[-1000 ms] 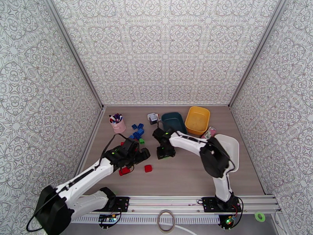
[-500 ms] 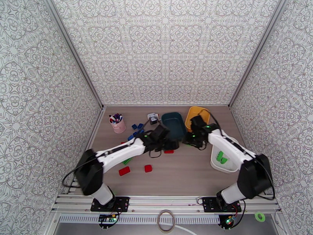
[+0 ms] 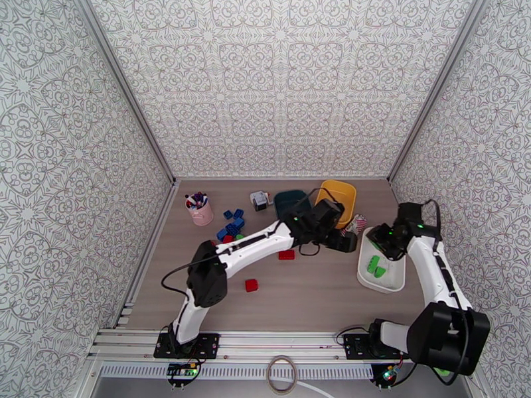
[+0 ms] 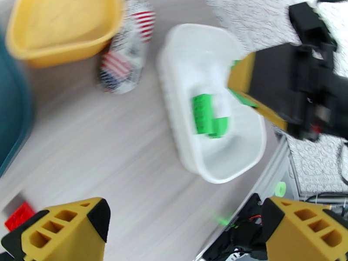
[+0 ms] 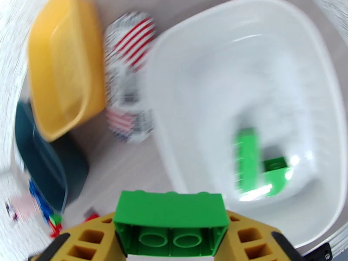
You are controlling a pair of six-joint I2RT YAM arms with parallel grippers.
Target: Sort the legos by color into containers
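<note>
The loose pile of small blue plastic studded bricks (image 3: 232, 222) beside the left arm's forearm is too small in the top view to count. The dark teal rectangular plastic tub (image 3: 289, 199) is half hidden behind that arm's wrist, so its contents cannot be seen. In the left wrist view it is only a blurred sliver at the frame edge. The yellow rectangular plastic tub (image 3: 340, 192) has its near-left corner covered by the same wrist, and both wrist views cut it off and smear it. A crumpled red-and-white striped object (image 3: 357, 223) lies between the yellow tub and the white rounded plastic tub (image 3: 369, 276); what it is cannot be told.

Two small red bricks lie apart on the bare wooden table (image 3: 312, 293), one (image 3: 286, 255) under the left arm and one (image 3: 251, 284) nearer the bases.

The left gripper (image 4: 182, 233) hangs over the table just left of the white tub, its yellow fingers spread wide with nothing between them. The right gripper (image 5: 171, 239) hovers above the white tub's far end, its jaws pinching a green studded brick (image 5: 171, 216) by its ends. Two more green bricks (image 5: 247, 162) lie together on the tub's floor.
</note>
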